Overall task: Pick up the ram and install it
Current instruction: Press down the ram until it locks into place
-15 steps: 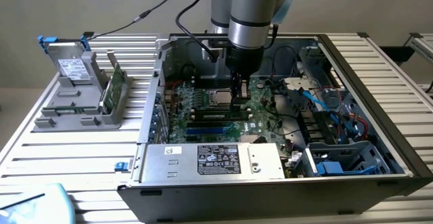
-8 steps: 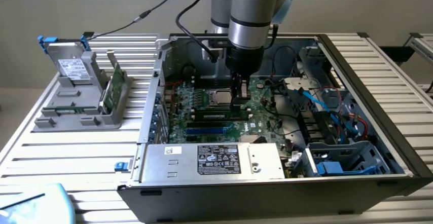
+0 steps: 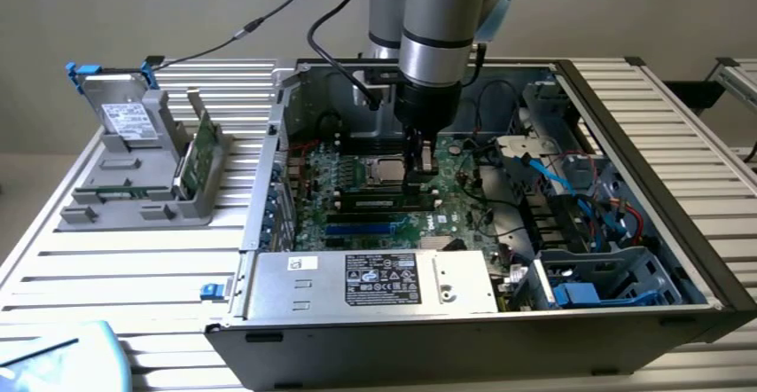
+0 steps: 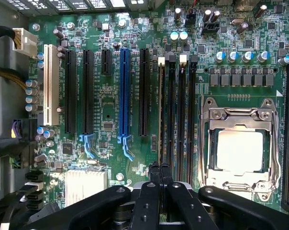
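Inside the open computer case (image 3: 662, 223), the claw (image 4: 160, 168) hangs low over the motherboard (image 4: 111, 129), its fingers pressed together and holding nothing. The ram (image 4: 161, 110) stands seated edge-up in a memory slot beside the CPU socket (image 4: 240, 148), directly beneath the fingertips.

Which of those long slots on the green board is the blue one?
The blue slot is the long one standing between black slots; a white slot stands further off. It alone is bright blue.
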`<state>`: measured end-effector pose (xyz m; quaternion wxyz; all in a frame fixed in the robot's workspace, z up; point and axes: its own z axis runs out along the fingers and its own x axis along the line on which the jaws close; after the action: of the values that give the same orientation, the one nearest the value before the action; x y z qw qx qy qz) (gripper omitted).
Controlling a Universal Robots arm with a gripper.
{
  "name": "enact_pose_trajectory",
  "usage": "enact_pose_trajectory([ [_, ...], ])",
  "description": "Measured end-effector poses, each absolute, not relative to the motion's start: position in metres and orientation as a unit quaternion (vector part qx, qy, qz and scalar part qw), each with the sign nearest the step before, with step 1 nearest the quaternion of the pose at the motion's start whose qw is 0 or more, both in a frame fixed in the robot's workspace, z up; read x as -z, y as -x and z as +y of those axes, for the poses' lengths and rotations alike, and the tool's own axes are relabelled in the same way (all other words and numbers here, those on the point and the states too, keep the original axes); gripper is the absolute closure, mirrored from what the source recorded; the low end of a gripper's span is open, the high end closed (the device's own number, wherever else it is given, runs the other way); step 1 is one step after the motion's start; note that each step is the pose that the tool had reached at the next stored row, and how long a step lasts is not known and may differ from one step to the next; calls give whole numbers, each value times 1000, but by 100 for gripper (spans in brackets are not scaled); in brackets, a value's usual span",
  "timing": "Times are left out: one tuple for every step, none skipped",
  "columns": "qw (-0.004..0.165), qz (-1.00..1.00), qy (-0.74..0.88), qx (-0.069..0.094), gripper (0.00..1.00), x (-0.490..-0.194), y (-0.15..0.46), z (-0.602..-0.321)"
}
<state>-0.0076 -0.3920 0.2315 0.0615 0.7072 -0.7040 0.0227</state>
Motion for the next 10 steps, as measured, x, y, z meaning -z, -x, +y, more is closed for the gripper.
enact_pose_trajectory([
  [62,-704,-707,-23,89,-232,8,-392],
  [62,-704,-707,-23,89,-231,8,-392],
  [61,-704,-707,-23,89,-231,8,-392],
  [61,-704,-707,-23,89,-231,8,-392],
  [62,-704,-707,-23,89,-231,8,-392],
  [62,-704,-707,-23,89,-231,8,-392],
  [62,-704,-707,-23,89,-231,8,-392],
  [62,-704,-707,-23,89,-231,8,-392],
  [61,-704,-707,-23,89,-230,8,-392],
  [61,-704,-707,-23,89,-230,8,-392],
])
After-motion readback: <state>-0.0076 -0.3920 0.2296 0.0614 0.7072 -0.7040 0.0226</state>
